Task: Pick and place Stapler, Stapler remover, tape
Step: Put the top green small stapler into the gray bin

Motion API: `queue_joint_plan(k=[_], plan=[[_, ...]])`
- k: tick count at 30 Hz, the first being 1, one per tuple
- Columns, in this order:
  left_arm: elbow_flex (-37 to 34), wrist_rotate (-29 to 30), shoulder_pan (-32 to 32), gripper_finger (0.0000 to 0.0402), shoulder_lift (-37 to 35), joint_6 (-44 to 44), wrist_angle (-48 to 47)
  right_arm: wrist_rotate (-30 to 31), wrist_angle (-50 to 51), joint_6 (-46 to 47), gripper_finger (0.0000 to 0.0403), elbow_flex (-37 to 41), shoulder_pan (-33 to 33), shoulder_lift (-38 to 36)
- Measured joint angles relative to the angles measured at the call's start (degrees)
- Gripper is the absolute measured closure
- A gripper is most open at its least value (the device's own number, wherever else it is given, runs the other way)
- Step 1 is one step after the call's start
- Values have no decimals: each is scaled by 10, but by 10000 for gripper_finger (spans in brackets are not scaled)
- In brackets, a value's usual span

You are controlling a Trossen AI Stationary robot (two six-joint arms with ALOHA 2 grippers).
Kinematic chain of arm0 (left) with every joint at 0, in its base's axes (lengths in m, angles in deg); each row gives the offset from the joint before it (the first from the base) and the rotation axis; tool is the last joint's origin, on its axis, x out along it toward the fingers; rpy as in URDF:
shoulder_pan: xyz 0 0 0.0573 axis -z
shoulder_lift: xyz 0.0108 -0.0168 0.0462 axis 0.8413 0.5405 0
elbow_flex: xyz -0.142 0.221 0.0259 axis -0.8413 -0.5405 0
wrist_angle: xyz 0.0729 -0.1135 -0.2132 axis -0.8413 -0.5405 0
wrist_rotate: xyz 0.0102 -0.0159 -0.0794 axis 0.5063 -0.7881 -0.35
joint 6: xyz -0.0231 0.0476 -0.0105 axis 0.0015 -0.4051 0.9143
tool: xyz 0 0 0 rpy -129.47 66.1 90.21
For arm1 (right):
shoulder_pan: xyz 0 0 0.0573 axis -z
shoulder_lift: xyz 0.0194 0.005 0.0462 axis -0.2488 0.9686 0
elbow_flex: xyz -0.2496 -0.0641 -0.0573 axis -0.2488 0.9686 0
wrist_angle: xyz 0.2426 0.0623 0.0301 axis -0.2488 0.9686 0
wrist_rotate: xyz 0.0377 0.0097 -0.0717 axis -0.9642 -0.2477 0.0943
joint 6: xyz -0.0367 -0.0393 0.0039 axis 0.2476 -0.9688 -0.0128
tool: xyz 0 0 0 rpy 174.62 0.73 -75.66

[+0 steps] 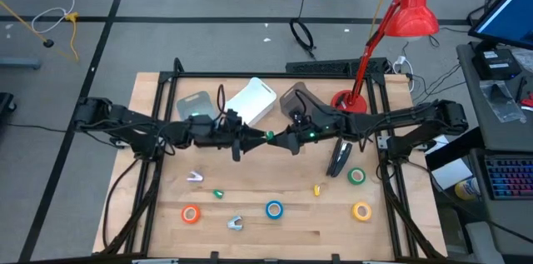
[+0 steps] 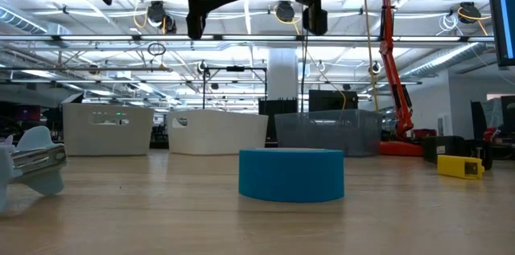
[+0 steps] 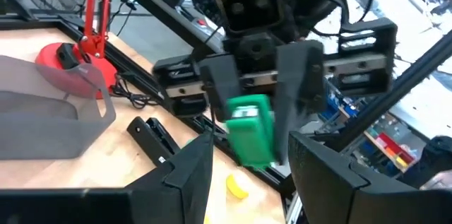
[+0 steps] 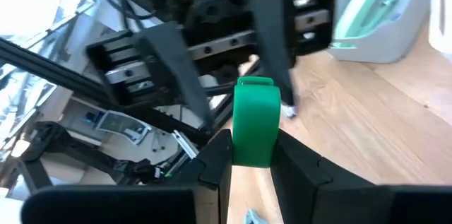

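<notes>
Green stapler remover (image 4: 254, 121) pinched in the right hand (image 4: 253, 155), high above the wooden surface (image 1: 275, 229).

Seen from above, both hands meet mid-surface, the left hand (image 1: 243, 141) just beside the green piece, its fingers spread and not touching it. The right wrist view shows the remover's long axis running out past the right fingertips toward the left hand; the left wrist view shows its squarish green end facing the left hand (image 3: 248, 159). The low view shows the blue tape (image 2: 291, 174) lying flat on the surface, both hands well above it. The black stapler (image 1: 340, 156) lies near the green tape (image 1: 357, 176).
</notes>
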Motion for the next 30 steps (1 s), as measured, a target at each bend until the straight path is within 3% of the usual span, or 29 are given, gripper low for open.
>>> queue_joint_plan(k=[20, 30], plan=[[0, -4, -4, 215, 0, 10, 32, 27, -24, 5, 332, 0, 1, 6], [34, -30, -13, 215, 24, -2, 24, 33, -39, 6, 332, -1, 3, 5]])
